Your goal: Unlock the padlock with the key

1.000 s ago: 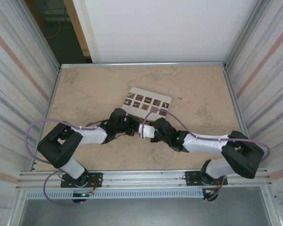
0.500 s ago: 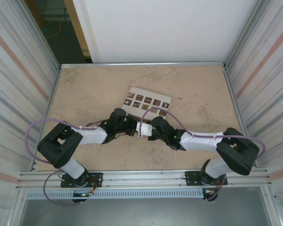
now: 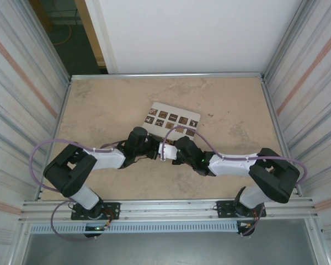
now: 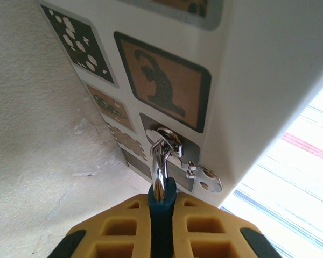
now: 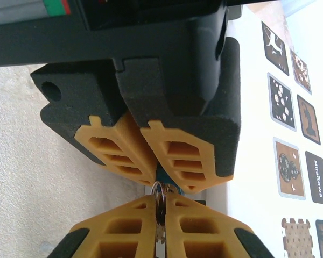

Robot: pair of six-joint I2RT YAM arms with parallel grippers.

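Left gripper (image 4: 162, 201) grips the blue padlock (image 4: 162, 226), its shackle (image 4: 159, 164) hooked through the hasp (image 4: 202, 177) on the white box (image 4: 258, 80) at mid-table, while the right gripper (image 5: 160, 200) is closed on the key (image 5: 160, 215) at the lock body; insertion unconfirmed, turning judged outstanding.

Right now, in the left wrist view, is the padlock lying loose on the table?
No: the left end effector clamps the padlock, its shackle hooked through a metal loop on the white box.
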